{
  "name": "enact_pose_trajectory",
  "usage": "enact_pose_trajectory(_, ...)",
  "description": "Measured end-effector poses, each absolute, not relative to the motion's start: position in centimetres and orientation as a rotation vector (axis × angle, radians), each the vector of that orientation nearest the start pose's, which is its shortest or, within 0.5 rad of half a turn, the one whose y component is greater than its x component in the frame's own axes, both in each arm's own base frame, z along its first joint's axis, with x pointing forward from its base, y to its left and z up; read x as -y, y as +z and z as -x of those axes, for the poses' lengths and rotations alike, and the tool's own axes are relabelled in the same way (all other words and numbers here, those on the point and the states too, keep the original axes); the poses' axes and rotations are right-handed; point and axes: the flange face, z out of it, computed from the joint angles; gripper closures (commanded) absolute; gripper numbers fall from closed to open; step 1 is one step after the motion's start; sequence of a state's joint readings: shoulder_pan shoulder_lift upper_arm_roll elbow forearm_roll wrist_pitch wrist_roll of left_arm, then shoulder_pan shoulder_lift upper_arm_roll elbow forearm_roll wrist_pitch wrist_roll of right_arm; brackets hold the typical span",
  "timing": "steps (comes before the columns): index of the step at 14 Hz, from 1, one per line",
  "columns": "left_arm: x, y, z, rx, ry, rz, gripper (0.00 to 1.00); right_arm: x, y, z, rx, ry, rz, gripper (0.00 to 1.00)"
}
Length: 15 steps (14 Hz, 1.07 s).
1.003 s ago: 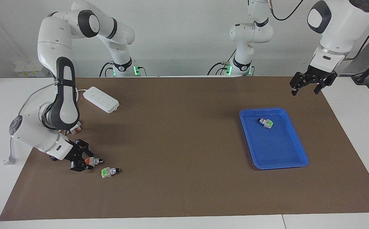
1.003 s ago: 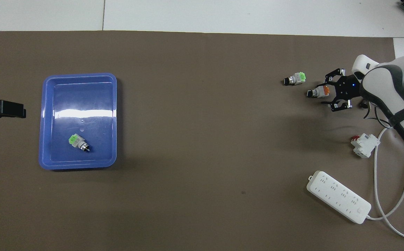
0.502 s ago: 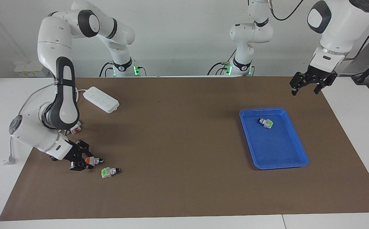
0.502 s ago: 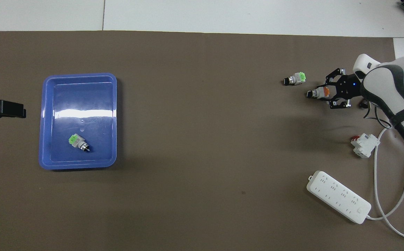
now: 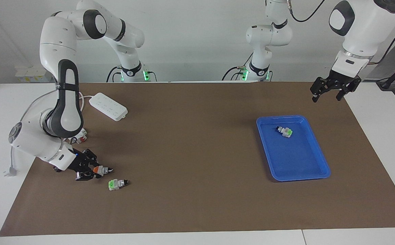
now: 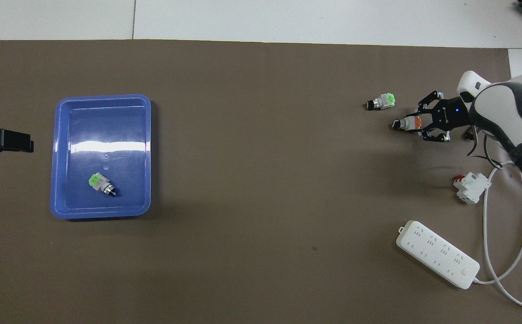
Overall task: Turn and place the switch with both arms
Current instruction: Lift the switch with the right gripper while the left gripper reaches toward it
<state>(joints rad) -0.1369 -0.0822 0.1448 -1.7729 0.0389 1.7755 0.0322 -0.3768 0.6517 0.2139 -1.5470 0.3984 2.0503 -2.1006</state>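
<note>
The right gripper (image 5: 95, 171) is clamped on the orange-ended switch (image 5: 101, 170), low over the brown mat (image 5: 197, 190) at the right arm's end, toward the edge farthest from the robots. The switch lies level: white body, silver collar, black knob tip pointing away from the fingers. Three such switches show; a green-ended switch (image 5: 117, 183) lies just beside, another in the blue tray (image 5: 320, 160). The left gripper (image 5: 331, 92) waits spread wide above the mat's edge beside the tray.

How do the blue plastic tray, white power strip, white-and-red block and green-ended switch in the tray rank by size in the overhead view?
1. Blue plastic tray.
2. White power strip.
3. White-and-red block.
4. Green-ended switch in the tray, only slightly smaller than the block, so the last two are close.
</note>
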Motion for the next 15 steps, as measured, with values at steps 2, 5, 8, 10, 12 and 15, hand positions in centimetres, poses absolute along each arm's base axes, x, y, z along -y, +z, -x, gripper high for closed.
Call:
enact_pose_trajectory(2, -1.0, 59.1, -54.4, -0.048, -0.130, 3.110, 0.00, 10.4, 27.4, -67.6, -2.615, 0.637, -2.281, 1.00)
enact_pose_trajectory(5, -1.0, 59.1, -54.4, -0.048, -0.130, 3.110, 0.00, 8.3, 30.4, -66.5, -2.656, 0.667, -2.323, 1.00)
enact_pose_trajectory(8, -1.0, 59.1, -54.4, -0.048, -0.130, 3.110, 0.00, 3.2, 34.5, -64.6, -2.683, 0.733, -2.323, 1.00)
enact_pose_trajectory(10, -0.7, 59.1, -54.4, -0.057, -0.130, 3.110, 0.00, -1.1, 36.8, -63.6, -2.698, 0.787, -2.320, 1.00)
enact_pose_trajectory(12, -0.2, 59.1, -54.4, -0.071, -0.130, 3.110, 0.00, -4.6, 38.1, -63.2, -2.695, 0.882, -2.325, 1.00)
enact_pose_trajectory(15, 0.3, 59.2, -54.4, -0.086, -0.133, 3.109, 0.00, -8.6, 39.1, -63.3, -2.675, 1.055, -2.336, 1.00)
